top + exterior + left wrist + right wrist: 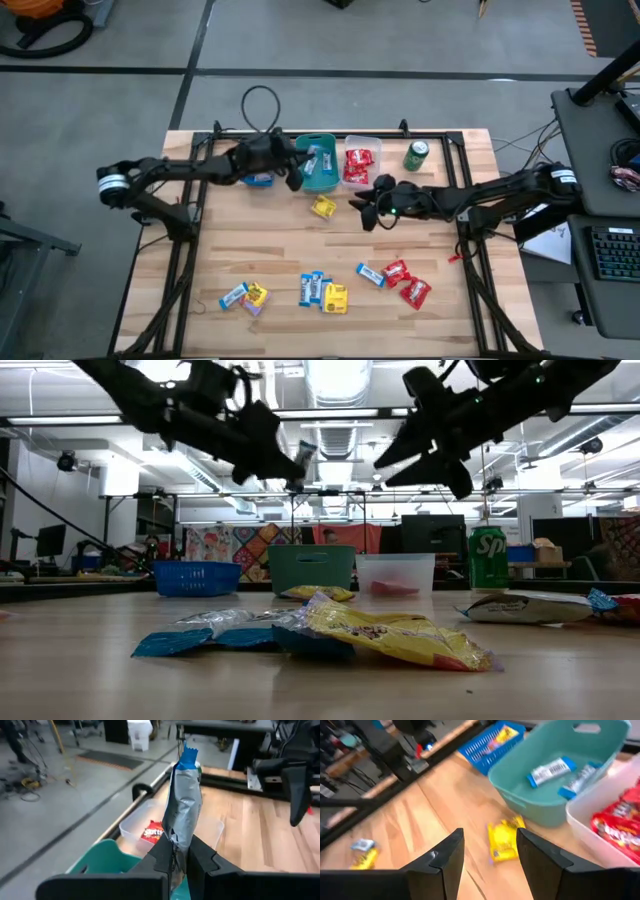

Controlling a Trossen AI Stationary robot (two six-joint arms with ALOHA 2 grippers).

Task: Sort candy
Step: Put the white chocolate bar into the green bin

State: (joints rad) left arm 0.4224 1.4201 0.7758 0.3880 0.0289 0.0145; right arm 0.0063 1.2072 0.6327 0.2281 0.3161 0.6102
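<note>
left gripper [177, 857] clamped tight on a blue-and-silver candy packet [182, 805], which stands upright between the fingers, held in the air above the teal bin [318, 163]; that bin already holds two blue-white packets [548, 771]; just beside it, the clear bin [360, 165] holds red packets [357, 162], and on the teal bin's other side a blue basket [487, 745] holds a yellow packet; right gripper [487, 852] with fingers spread apart and holding nothing, raised over the table just beside the clear bin, a loose yellow packet [504, 839] lying on the wood below and ahead of it, near the teal bin's wall; green soda can [416, 155] upright at the table's far edge, beside the clear bin; remaining candy scattered along the near part of the wooden table [250, 245]: a blue and yellow pair [245, 296] toward the left arm's side, a blue and yellow cluster [322, 292] in the middle, red packets with one blue [398, 279] toward the right arm's side.
</note>
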